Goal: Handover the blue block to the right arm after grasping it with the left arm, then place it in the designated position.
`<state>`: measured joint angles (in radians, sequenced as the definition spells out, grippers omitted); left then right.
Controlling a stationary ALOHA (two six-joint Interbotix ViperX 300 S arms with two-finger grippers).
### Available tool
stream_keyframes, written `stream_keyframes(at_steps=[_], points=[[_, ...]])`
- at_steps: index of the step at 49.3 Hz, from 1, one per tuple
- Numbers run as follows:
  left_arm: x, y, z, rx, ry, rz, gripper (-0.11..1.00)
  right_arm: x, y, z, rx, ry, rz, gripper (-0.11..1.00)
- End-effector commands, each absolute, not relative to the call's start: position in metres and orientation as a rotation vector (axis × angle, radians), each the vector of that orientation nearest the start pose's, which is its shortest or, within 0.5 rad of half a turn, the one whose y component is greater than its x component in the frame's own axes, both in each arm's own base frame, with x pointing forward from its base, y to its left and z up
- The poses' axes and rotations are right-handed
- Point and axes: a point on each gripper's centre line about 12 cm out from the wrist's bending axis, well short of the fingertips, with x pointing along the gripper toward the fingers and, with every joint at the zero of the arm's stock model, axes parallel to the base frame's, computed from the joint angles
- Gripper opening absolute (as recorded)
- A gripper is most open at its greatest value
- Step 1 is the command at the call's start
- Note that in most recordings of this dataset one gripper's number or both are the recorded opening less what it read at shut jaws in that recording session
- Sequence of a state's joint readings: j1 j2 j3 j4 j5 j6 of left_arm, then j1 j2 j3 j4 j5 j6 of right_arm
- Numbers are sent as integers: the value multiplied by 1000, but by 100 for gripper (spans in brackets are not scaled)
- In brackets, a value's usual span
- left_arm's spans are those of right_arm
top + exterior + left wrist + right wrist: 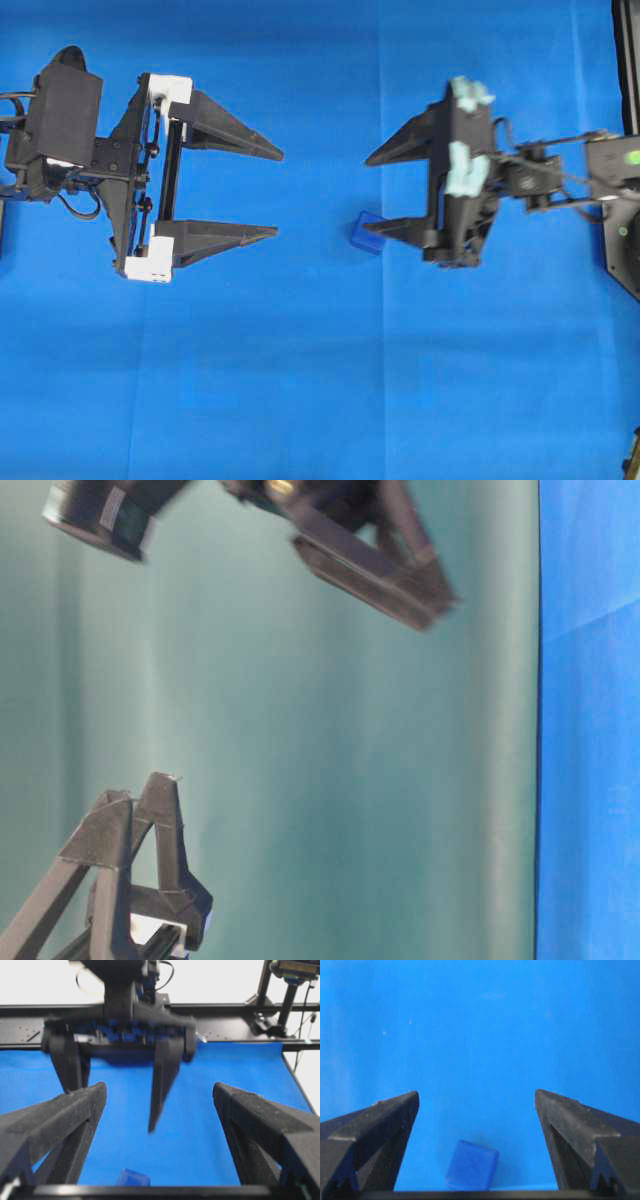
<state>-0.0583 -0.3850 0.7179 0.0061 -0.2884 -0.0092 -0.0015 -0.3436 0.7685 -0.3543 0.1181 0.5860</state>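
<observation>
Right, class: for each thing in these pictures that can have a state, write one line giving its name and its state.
Small dark-blue cube block: lying on the cloth, held by nothing.
Left end effector with white brackets: open, empty, apart from the block.
Right end effector with pale brackets: open, empty, fingers well above the block.
Blue cloth: spread flat under everything.

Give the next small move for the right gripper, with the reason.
Probably draw the right gripper back to the right, jaws open: the blue block lies loose on the cloth well below its spread fingers, apparently released, held by neither it nor the open left gripper.
</observation>
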Motion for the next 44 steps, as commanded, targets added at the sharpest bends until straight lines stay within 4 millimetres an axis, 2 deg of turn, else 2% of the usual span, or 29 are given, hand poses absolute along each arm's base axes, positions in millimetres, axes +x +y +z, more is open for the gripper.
stream_keyframes(at_steps=[1, 13, 23, 44], points=[[343, -21, 341, -2, -1, -64, 92, 320, -6, 269, 213, 479, -106, 88], [343, -21, 340, -2, 0, -64, 92, 290, -7, 306, 201, 408, -120, 88], [343, -21, 341, -2, -1, -62, 92, 269, -6, 318, 200, 376, -119, 88], [344, -21, 341, -2, -3, -64, 92, 270, -5, 318, 195, 377, -118, 88]])
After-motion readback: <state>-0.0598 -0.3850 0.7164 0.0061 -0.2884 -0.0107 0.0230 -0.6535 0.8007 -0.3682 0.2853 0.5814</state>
